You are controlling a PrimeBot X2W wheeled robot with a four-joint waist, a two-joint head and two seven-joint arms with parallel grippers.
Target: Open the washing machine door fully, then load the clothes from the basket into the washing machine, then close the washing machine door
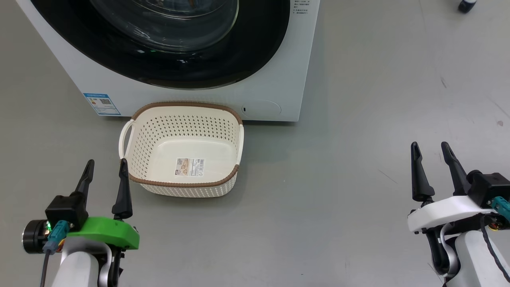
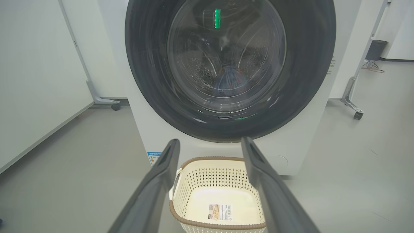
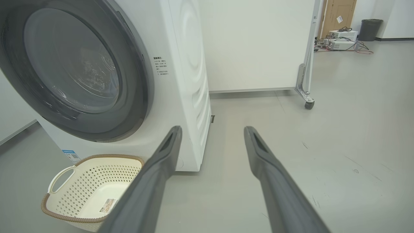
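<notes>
Left gripper [image 1: 107, 161] and right gripper [image 1: 429, 144], lower corners, open, empty. Centre basket [image 1: 183, 104] empty, top door [image 1: 259, 48] shut: likely finished; arms best clear.

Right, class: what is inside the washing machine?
Through the shut door, bluish clothes lie low in the drum. The door's black rim hides the drum's edges.

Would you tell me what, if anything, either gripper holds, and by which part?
Nothing is held: the left gripper and right gripper both have open, empty jaws.
</notes>
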